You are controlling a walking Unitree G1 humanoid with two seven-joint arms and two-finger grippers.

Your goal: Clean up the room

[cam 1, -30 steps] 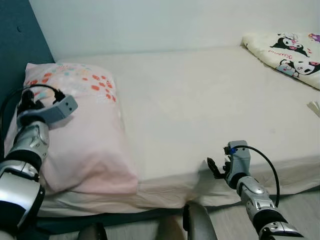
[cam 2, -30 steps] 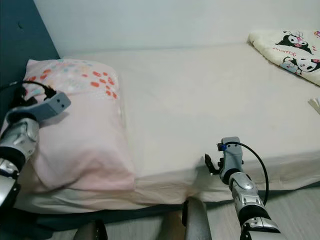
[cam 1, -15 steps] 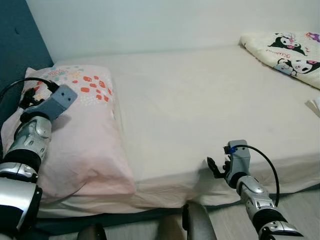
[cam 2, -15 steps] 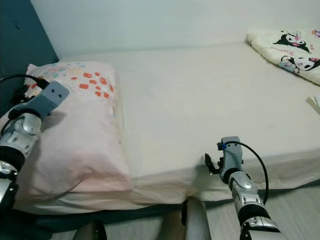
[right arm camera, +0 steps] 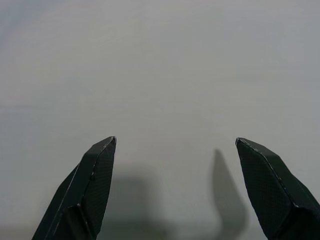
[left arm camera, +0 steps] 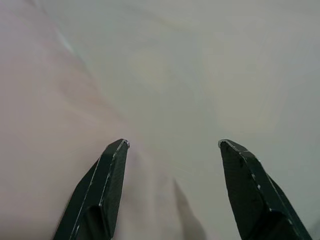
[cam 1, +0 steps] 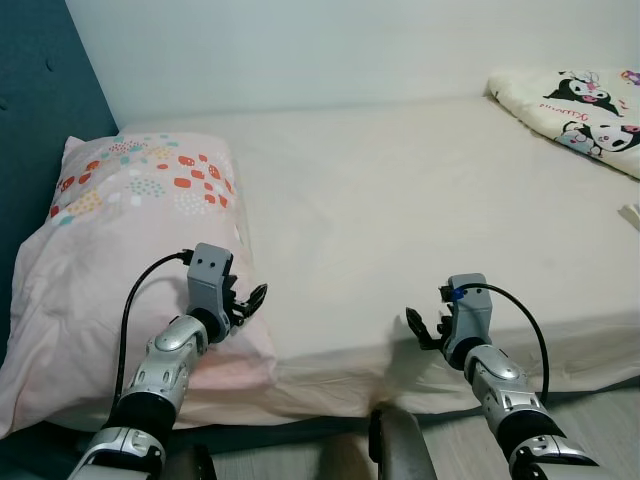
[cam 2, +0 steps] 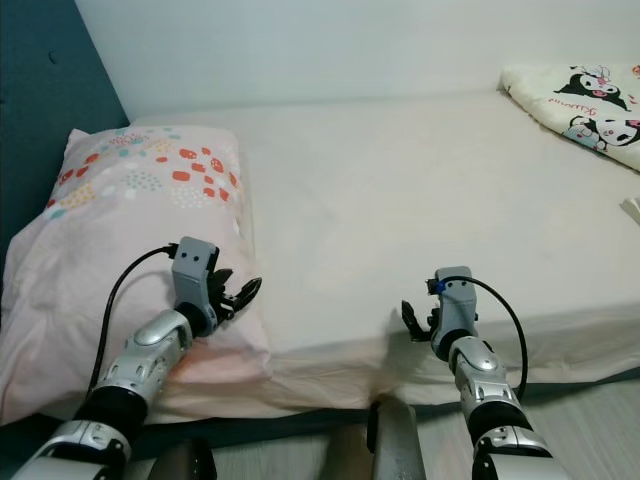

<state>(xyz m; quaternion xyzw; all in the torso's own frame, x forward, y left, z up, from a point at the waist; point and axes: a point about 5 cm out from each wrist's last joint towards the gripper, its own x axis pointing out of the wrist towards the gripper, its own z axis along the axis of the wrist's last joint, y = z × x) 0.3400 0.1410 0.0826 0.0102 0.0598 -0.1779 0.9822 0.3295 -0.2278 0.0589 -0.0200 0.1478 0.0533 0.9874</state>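
Note:
A pink pillow (cam 1: 120, 250) with red and pastel spots lies at the head of the bed, on the left, against the dark blue headboard. My left gripper (cam 1: 248, 300) hovers open at the pillow's near right corner, its fingers (left arm camera: 107, 175) spread over pillow cloth and sheet. Over the front edge of the cream mattress (cam 1: 400, 210), my right gripper (cam 1: 418, 328) is open, holding nothing, with bare sheet between its fingertips (right arm camera: 95, 170). A cream blanket (cam 1: 570, 105) printed with black cartoon figures lies bunched at the far right of the bed.
The dark blue headboard (cam 1: 40, 110) rises at the left and a pale wall (cam 1: 300, 50) runs behind the bed. A white object (cam 1: 632, 212) pokes in at the right edge. Grey floor (cam 1: 600, 420) shows at the lower right.
My left arm has swung from the pillow's far left side, near the headboard, to its near right corner. The pillow now lies flatter and fuller. The right arm has barely moved.

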